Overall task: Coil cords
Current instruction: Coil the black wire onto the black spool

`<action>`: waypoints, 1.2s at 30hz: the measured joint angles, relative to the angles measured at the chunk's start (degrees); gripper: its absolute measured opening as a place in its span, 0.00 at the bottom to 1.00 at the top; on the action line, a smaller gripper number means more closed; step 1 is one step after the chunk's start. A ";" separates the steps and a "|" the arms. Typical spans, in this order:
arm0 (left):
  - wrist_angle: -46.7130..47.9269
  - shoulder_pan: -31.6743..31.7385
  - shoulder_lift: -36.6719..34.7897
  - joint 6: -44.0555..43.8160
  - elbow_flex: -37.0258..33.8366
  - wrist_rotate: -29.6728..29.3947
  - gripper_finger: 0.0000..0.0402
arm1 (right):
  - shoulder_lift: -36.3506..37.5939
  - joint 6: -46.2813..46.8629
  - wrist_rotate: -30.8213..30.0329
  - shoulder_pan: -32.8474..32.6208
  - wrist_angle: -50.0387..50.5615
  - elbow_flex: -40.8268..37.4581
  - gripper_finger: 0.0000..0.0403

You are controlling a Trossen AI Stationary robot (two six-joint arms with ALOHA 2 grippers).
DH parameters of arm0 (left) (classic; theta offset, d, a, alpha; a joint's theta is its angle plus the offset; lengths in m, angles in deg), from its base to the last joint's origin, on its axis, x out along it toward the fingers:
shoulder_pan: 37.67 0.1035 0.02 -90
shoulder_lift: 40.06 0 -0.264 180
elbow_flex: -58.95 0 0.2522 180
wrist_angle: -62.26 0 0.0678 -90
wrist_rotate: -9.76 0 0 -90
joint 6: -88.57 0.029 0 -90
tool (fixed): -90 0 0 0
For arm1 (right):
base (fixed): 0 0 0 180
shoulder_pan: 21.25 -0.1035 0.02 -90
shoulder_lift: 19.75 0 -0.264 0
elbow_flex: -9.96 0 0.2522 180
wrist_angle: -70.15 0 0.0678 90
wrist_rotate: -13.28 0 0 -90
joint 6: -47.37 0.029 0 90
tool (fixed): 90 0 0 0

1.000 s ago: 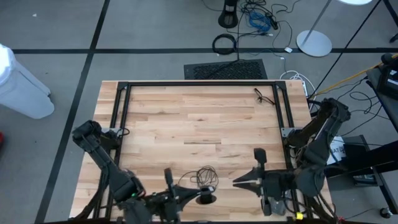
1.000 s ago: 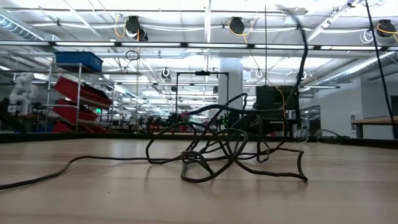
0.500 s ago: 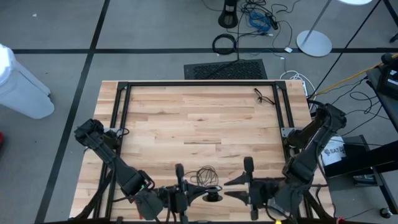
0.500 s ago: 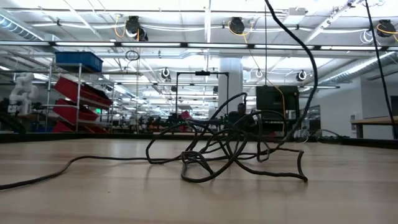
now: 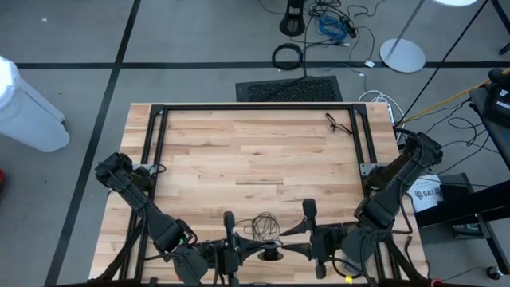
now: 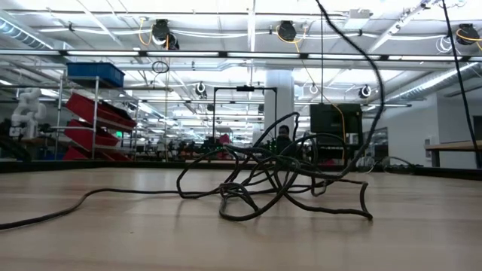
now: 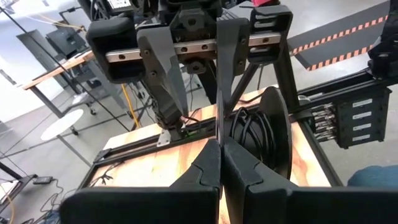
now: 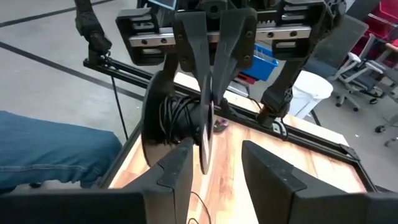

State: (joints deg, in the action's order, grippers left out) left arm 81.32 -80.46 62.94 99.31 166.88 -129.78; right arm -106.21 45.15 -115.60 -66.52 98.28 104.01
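Pale wooden planks make up the tabletop [image 5: 255, 159], framed by a black metal rail, with grey floor and loose cables beyond its far edge. Both arms reach in from the near corners and meet at the near edge.

From above, the cords [image 5: 259, 226] lie as a loose tangle of thin black wire near the middle of the near edge, with the small round puck [image 5: 273, 254] just below the tangle, between the two claws. In the low view the cords [image 6: 275, 177] sit on the wood as an untidy heap of loops, one strand trailing off along the surface to the side and another rising out of the top of the picture.

The left claw [image 5: 239, 253] is at the near edge, just left of the puck, its fingers pressed together. In its own wrist view the left claw [image 7: 221, 163] pinches the rim of the round dark puck [image 7: 277, 134], which stands edge-on with turns of black cord wound on it.

The right claw [image 5: 296, 240] faces it from the right side of the puck, fingers spread. In the right wrist view the right claw [image 8: 216, 163] stands open just in front of the puck [image 8: 155, 118], whose thin edge lies between the fingers without being clamped.

A second small black tangle [image 5: 339, 123] lies near the far right corner, well apart from the rest.
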 joint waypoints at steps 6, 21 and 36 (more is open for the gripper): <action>0.00 0.02 0.00 -0.14 0.00 0.00 0.00 | 0.00 0.00 0.11 0.25 0.00 0.00 0.31; 0.85 -0.04 0.00 -1.42 -0.02 -0.24 0.00 | -1.57 -2.48 3.43 2.79 -2.67 0.00 0.25; 1.17 -0.14 0.00 -1.36 -0.04 -2.98 0.07 | -1.60 -4.56 2.48 2.82 -2.68 0.00 0.01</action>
State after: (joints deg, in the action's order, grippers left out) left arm 82.50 -80.60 62.94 97.96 166.85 -132.75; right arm -107.80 40.58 -113.11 -63.70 95.59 104.01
